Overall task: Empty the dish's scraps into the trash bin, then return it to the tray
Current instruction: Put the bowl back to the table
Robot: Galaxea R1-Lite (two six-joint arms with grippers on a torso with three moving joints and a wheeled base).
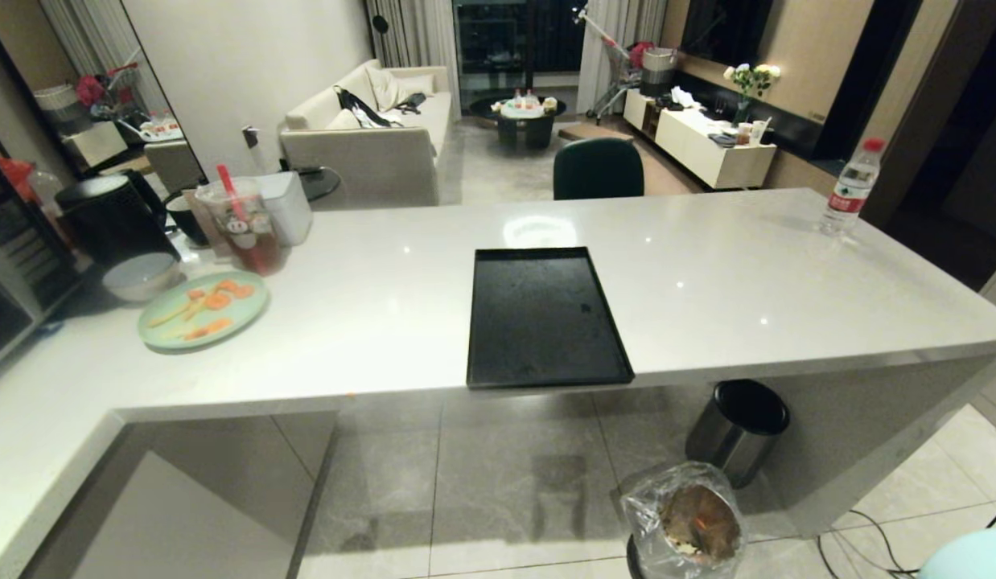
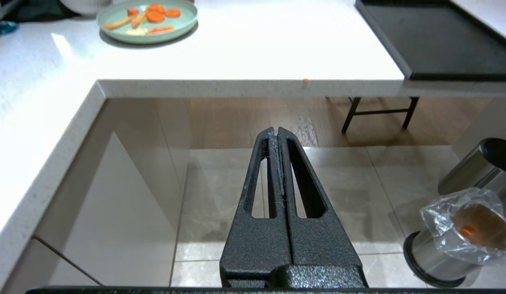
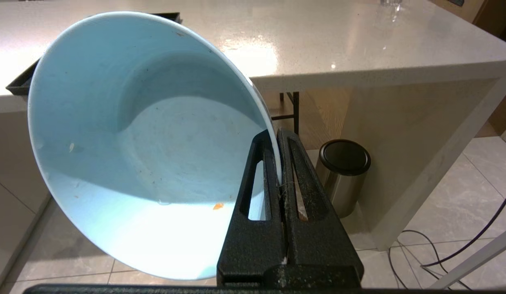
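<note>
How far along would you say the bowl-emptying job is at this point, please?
Emptying looks done: the bowl holds only specks, and scraps lie in the lined bin. In hand: the right gripper pinches the bowl's rim, off the counter. Left: setting it on the bare tray. The left gripper is shut and idle.

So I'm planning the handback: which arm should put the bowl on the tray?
The right: its fingers are shut on the rim of the emptied pale-blue bowl. The left gripper is shut and empty. The black tray lies bare.
</note>
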